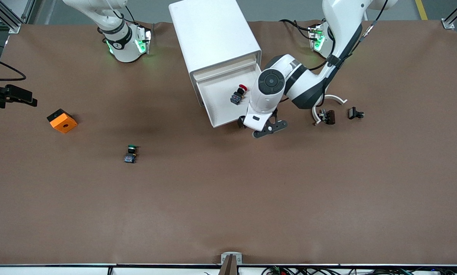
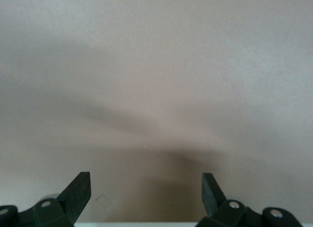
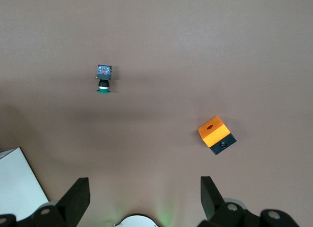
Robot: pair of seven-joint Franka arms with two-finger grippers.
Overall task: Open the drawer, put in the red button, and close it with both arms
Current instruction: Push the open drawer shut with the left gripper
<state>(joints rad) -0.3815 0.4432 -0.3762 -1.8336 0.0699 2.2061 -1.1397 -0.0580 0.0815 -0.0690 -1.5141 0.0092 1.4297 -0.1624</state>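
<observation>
The white cabinet (image 1: 213, 34) stands near the robots' bases with its drawer (image 1: 217, 95) pulled out toward the front camera. The red button (image 1: 238, 95) lies on its side inside the drawer. My left gripper (image 1: 260, 128) (image 2: 146, 188) hangs low at the drawer's front corner on the left arm's side. It is open and holds nothing; brown table shows between its fingers (image 2: 78, 190). My right gripper (image 3: 145, 188) is open and empty, waiting high over the right arm's end of the table, at the left edge of the front view.
A green button (image 1: 130, 154) (image 3: 103, 78) and an orange cube (image 1: 62, 120) (image 3: 216, 135) lie on the brown table toward the right arm's end. A white curved piece with dark small parts (image 1: 326, 114) and a black clip (image 1: 355, 113) lie beside the left arm.
</observation>
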